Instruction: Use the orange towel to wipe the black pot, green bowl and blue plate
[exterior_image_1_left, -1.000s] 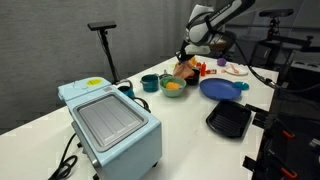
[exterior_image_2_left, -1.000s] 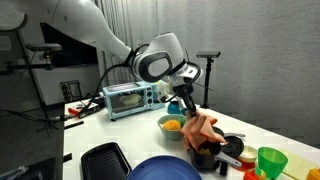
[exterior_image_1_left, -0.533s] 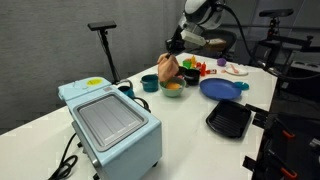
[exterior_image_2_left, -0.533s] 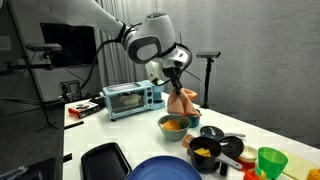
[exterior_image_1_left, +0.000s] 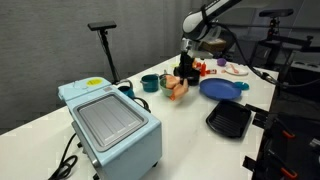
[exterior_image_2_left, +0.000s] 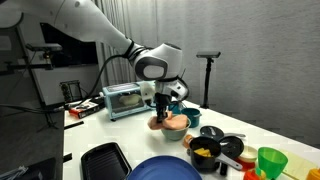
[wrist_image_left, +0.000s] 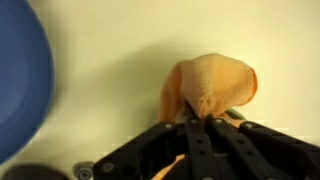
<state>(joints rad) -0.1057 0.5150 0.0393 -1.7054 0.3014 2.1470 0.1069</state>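
Pincer (exterior_image_2_left: 163, 113): clenched on the orange towel (exterior_image_2_left: 174, 121), pointing down.
Orange towel: bunched, hanging over the green bowl's top and edge, apparently covering its inside.
Blue plate (exterior_image_1_left: 218, 88): flat on the table (exterior_image_1_left: 180, 125), near the bowl.

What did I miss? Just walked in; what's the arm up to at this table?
The arm's end effector is shut on the orange towel and holds it draped over the green bowl, apparently covering it. The blue plate sits nearby, with nothing touching it right now.
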